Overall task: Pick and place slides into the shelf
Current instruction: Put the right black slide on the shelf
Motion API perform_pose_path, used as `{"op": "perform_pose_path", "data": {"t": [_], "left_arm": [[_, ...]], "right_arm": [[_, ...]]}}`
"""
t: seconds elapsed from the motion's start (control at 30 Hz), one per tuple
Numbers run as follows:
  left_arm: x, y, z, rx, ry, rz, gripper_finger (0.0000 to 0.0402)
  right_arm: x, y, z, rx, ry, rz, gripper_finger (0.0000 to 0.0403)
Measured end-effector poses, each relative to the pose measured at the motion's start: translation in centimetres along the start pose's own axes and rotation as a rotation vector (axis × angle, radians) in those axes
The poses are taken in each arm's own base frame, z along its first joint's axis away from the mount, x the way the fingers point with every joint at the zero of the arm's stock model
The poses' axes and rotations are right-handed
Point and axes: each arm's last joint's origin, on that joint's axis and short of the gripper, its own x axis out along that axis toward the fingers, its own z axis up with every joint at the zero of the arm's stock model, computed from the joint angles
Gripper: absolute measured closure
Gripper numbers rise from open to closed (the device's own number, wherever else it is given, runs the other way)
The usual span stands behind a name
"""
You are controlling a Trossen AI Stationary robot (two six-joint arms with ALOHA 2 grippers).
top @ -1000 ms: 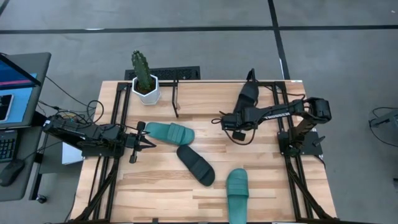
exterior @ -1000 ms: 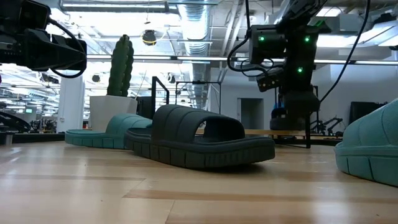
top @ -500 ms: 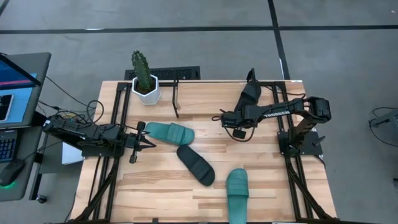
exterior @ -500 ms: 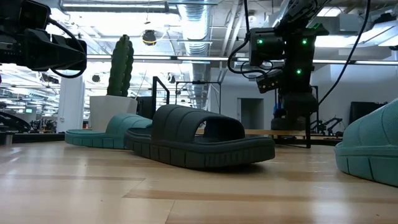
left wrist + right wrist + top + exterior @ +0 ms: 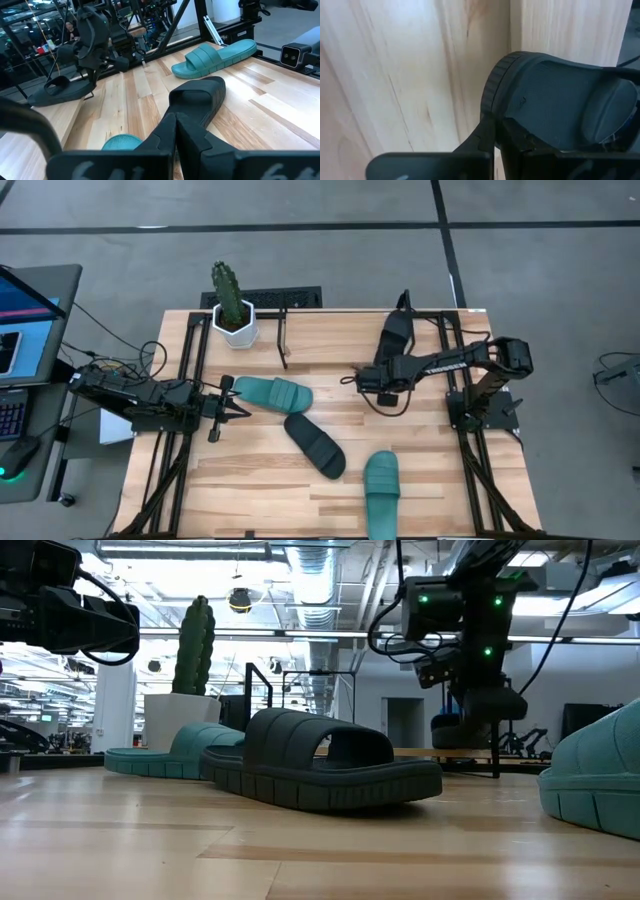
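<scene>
Right gripper (image 5: 376, 379) clamped on the rim of a black slide (image 5: 396, 336) at the table's far right.
Since the earlier frame, the right gripper has turned slightly, swinging the slide with it, and its fingers have closed fully; the grip point is hidden from above. The left gripper (image 5: 243, 411), fingers together, waits beside a teal slide (image 5: 272, 392). Another black slide (image 5: 315, 445) and another teal slide (image 5: 381, 490), partly cut off, lie nearer. The shelf (image 5: 283, 335) is hard to make out.

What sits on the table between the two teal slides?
The black slide lies between the teal slide near the left gripper and the teal slide at the front edge, seen in the high view.
</scene>
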Motion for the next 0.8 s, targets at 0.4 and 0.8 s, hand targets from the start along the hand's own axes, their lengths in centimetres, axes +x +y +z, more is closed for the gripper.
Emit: {"op": "perform_pose_path", "data": {"t": [0.4, 0.8], "left_arm": [[0.0, 0.0, 0.0, -0.003, 0.0, 0.0, 0.0401], [0.0, 0.0, 0.0, -0.004, 0.001, 0.0, 0.0401]], "right_arm": [[-1.0, 1.1, -0.5, -0.124, 0.025, -0.019, 0.0403], [-1.8, 0.4, 0.2, -0.212, 0.006, -0.03, 0.0402]]}}
